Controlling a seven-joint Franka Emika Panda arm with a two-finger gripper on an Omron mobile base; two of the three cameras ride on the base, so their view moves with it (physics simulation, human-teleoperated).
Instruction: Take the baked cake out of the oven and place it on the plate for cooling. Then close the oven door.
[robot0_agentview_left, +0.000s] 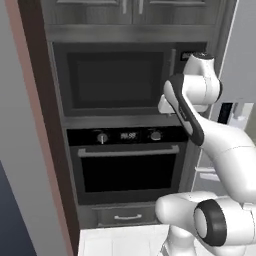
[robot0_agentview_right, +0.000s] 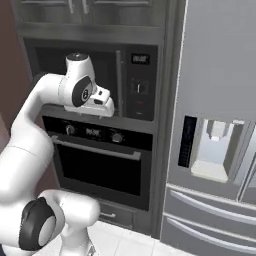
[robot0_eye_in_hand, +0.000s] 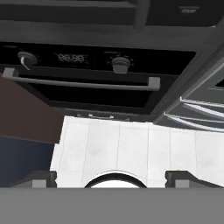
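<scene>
While shut: oven door (robot0_agentview_left: 129, 172) (silver handle (robot0_agentview_left: 128, 151) across top)
Fingers (robot0_eye_in_hand: 43, 178): spread apart, empty, above pale floor (robot0_eye_in_hand: 131, 148)

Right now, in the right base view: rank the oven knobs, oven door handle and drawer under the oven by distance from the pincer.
The pincer is open, up by the microwave's lower edge.
1. Oven knobs: just below it.
2. Oven door handle: under the knobs.
3. Drawer: lowest, near the floor.
</scene>
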